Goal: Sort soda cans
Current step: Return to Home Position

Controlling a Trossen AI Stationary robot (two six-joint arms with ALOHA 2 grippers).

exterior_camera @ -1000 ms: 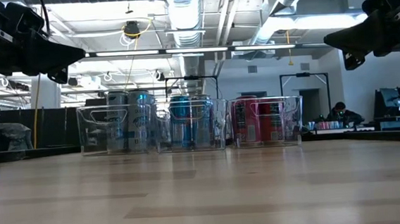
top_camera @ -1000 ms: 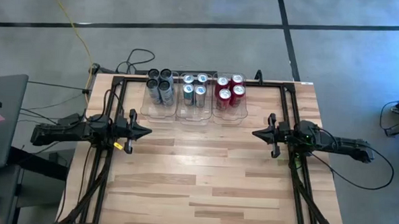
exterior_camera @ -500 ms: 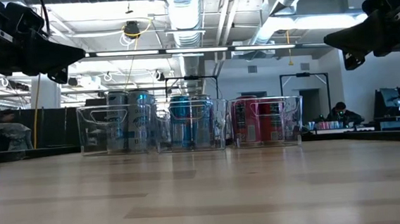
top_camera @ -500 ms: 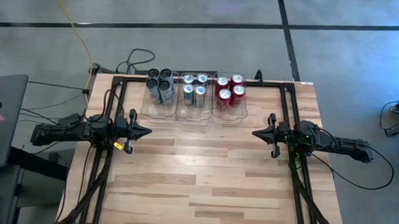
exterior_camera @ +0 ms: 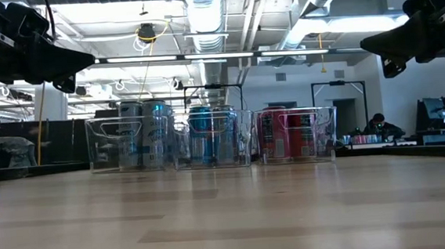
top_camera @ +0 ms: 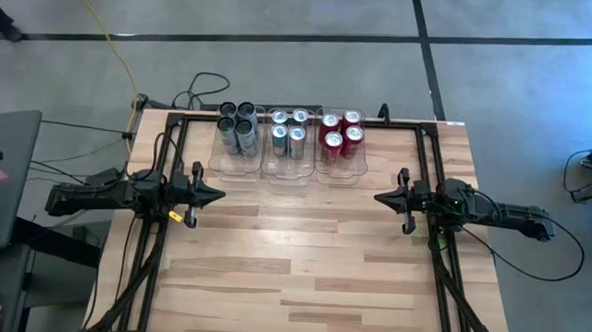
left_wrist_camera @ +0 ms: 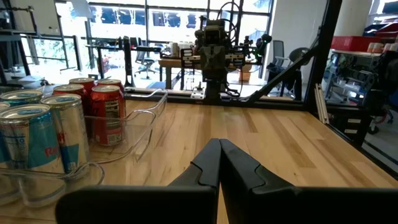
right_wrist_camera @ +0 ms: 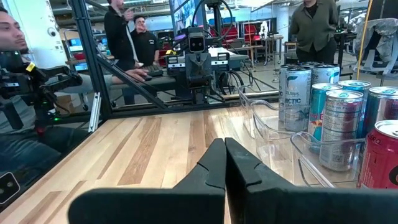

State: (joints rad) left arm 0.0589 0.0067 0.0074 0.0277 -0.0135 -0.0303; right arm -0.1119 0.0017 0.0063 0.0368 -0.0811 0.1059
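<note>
The soda cans (top_camera: 287,132) sit colour-grouped in three clear bins (top_camera: 288,172) at the far edge of the table (top_camera: 302,266), and you see nothing has moved lately: left gripper (top_camera: 219,194) and right gripper (top_camera: 379,199) hover pinched together, empty, so sorting looks finished.

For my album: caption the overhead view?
Soda cans sorted by colour in three bins; left gripper and right gripper shut.
</note>
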